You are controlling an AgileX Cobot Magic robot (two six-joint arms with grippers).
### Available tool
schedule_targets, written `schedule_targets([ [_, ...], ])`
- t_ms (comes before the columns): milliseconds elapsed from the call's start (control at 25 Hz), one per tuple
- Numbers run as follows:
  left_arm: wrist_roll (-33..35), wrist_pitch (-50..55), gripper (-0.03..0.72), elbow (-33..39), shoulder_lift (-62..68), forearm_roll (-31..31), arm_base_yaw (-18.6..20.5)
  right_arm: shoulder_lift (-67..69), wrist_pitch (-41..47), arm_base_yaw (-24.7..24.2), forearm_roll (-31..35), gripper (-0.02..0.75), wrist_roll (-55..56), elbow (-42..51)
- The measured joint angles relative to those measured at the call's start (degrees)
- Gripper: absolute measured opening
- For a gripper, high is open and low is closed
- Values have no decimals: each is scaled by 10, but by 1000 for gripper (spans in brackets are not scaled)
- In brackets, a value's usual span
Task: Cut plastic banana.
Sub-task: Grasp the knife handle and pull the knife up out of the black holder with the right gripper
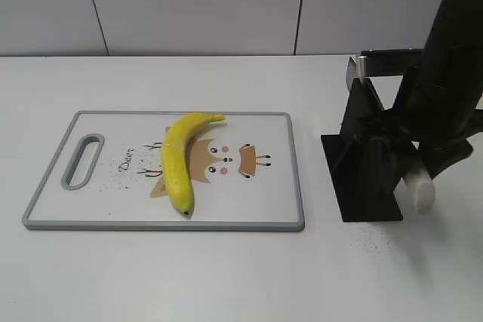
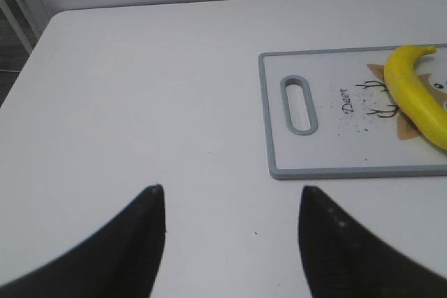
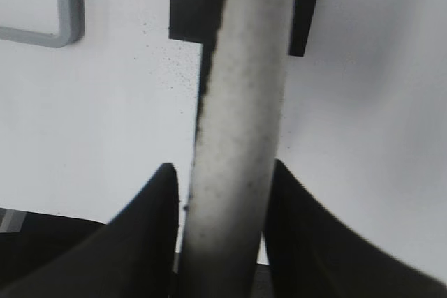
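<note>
The plastic banana [image 1: 177,160] lies whole on the grey-rimmed cutting board [image 1: 162,225], its dark tip toward the front edge. It also shows at the right edge of the left wrist view [image 2: 415,92]. My left gripper [image 2: 232,190] is open and empty over bare table, left of the board [image 2: 314,151]. It is out of the exterior view. My right gripper [image 1: 430,164] is closing round the white knife handle [image 3: 241,102], one finger on each side [image 3: 222,164]. The handle's end [image 1: 421,190] sticks out below the gripper. The knife sits in the black stand [image 1: 366,164].
The black knife stand's base [image 3: 188,5] stands on the white table right of the board. The board has a slot handle [image 1: 81,160] at its left end and a deer print. A grey wall runs behind the table.
</note>
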Motion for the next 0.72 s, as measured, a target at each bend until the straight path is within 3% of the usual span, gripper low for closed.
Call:
schedule_targets([
  [120, 0, 0, 575, 0, 0, 0, 0, 0, 0, 0, 10, 191, 4, 0],
  [720, 0, 0, 566, 0, 0, 0, 0, -32, 26, -2, 43, 184, 18, -2],
])
